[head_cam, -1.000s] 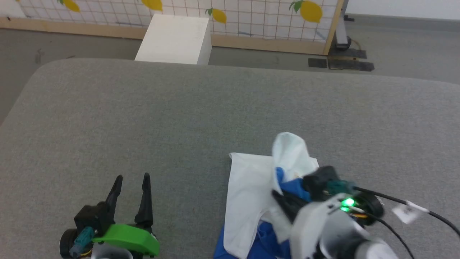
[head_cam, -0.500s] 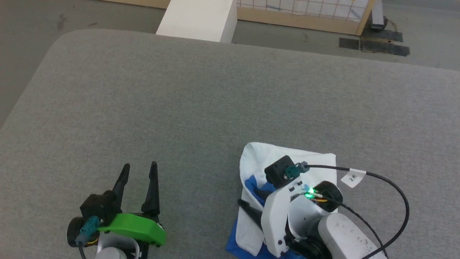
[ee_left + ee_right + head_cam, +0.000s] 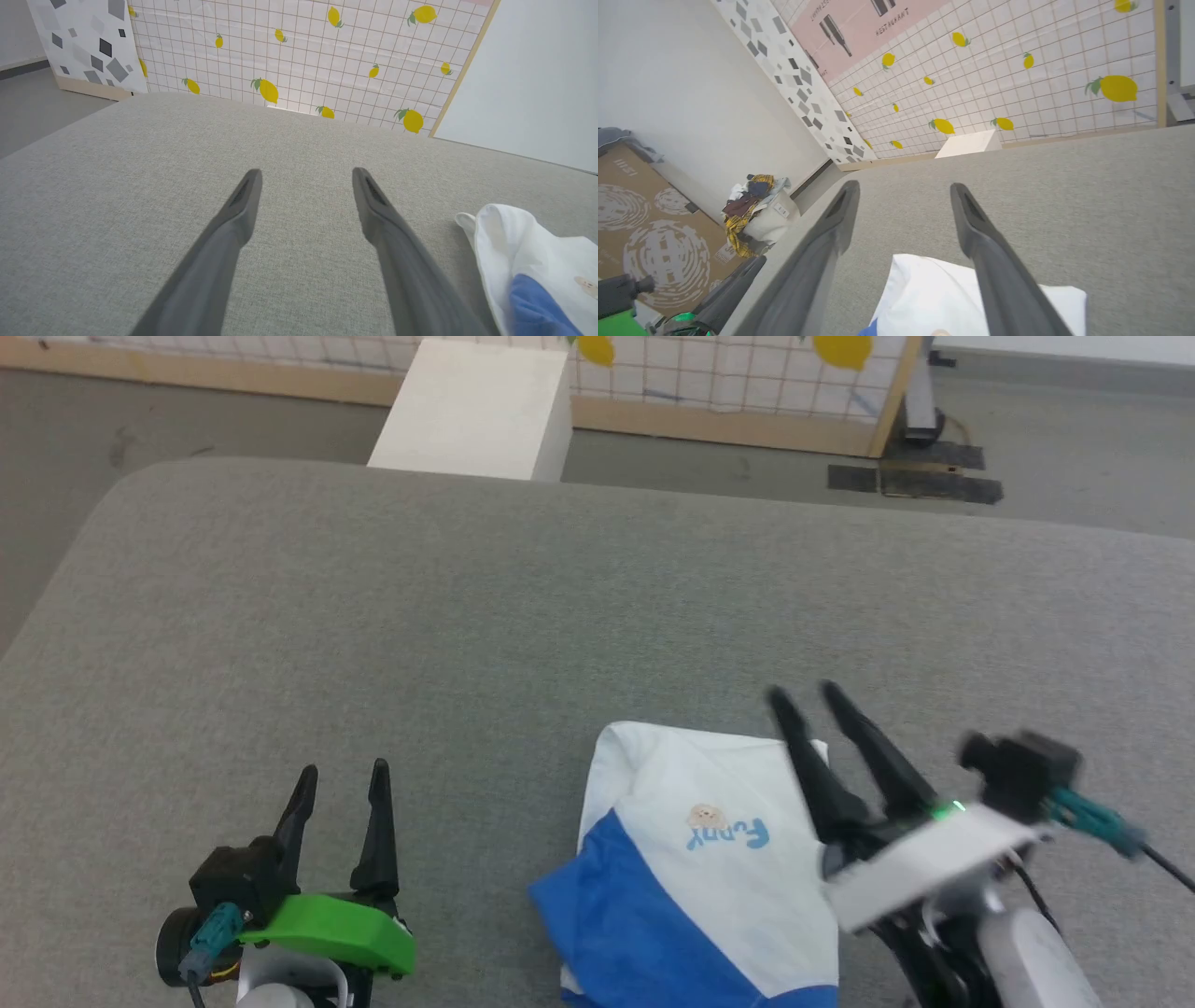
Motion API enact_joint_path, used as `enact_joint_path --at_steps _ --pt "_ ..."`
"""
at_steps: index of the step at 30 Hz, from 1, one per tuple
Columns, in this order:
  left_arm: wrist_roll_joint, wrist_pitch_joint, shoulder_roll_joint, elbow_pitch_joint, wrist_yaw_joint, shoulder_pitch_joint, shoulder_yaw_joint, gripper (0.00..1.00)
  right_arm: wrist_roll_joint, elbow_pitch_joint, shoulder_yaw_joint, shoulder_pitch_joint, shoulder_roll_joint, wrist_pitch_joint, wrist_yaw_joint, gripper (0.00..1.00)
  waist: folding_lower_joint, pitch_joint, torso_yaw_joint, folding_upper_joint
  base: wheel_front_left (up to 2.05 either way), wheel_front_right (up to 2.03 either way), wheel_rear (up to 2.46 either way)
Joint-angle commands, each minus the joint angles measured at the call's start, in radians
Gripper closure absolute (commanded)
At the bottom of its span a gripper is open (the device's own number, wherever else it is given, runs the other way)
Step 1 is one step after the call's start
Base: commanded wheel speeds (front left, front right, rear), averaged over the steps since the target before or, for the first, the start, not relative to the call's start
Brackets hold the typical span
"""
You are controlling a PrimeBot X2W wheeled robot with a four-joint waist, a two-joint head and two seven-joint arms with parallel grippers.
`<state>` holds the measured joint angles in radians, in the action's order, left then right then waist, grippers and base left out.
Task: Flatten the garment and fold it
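Fold looks basically done: soft white-and-blue cloth shirt (image 3: 709, 859) bundled near right, my left gripper (image 3: 344, 770) and right gripper (image 3: 803, 695) both spread empty, next maybe a smoothing pat.

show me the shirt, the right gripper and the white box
shirt (image 3: 700, 873), head view, white panel under the print
right gripper (image 3: 802, 692), head view, midway between its open fingertips
white box (image 3: 471, 406), head view, its top face
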<state>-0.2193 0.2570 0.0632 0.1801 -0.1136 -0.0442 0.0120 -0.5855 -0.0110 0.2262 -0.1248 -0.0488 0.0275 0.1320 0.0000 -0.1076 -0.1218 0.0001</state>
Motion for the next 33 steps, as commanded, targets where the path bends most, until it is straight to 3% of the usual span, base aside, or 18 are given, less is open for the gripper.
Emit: enact_joint_path --at_steps 1,7,24,25,26,27,28,33 --pt "0.007 0.005 -0.002 -0.004 -0.004 0.01 0.002 0.0 0.004 0.005 -0.027 0.035 -0.001 -0.024 -0.001 0.0 0.0 0.018 0.024 -0.0001 0.0 0.0 0.0" --pt "0.009 0.005 -0.003 -0.007 -0.005 0.018 0.007 0.0 0.029 0.102 -0.125 0.142 -0.001 -0.031 -0.001 0.0 0.0 0.026 0.041 -0.0001 0.0 0.0 0.0" --pt "0.006 0.005 -0.006 0.006 -0.01 0.027 -0.015 0.0 -0.031 0.378 -0.067 0.095 -0.001 0.239 -0.001 0.0 0.0 0.029 -0.002 -0.0001 0.0 0.0 0.0" --pt "0.006 0.005 -0.006 0.007 -0.011 0.028 -0.016 0.0 -0.048 0.387 -0.058 0.09 -0.001 0.25 -0.001 0.21 0.0 0.028 -0.004 -0.0001 0.0 0.0 0.0" --pt "0.005 0.005 -0.006 0.007 -0.011 0.029 -0.015 0.0 -0.052 0.394 -0.051 0.085 -0.001 0.257 -0.001 0.52 0.0 0.029 -0.004 -0.0001 0.0 0.0 0.0" --pt "0.005 0.005 -0.006 0.007 -0.011 0.03 -0.014 0.0 -0.046 0.4 -0.045 0.079 -0.001 0.263 -0.001 0.71 0.0 0.029 -0.004 -0.0001 0.0 0.0 0.0" --pt "0.005 0.005 -0.007 0.007 -0.011 0.031 -0.013 0.0 -0.035 0.402 -0.045 0.075 -0.001 0.264 -0.001 1.0 0.0 0.03 -0.003 -0.0001 0.0 0.0 0.0" --pt "0.003 0.005 -0.008 0.002 -0.007 0.043 -0.001 0.0 0.157 0.377 -0.067 0.038 -0.001 0.31 -0.001 1.0 0.0 0.031 0.028 -0.0001 0.0 0.0 0.0"
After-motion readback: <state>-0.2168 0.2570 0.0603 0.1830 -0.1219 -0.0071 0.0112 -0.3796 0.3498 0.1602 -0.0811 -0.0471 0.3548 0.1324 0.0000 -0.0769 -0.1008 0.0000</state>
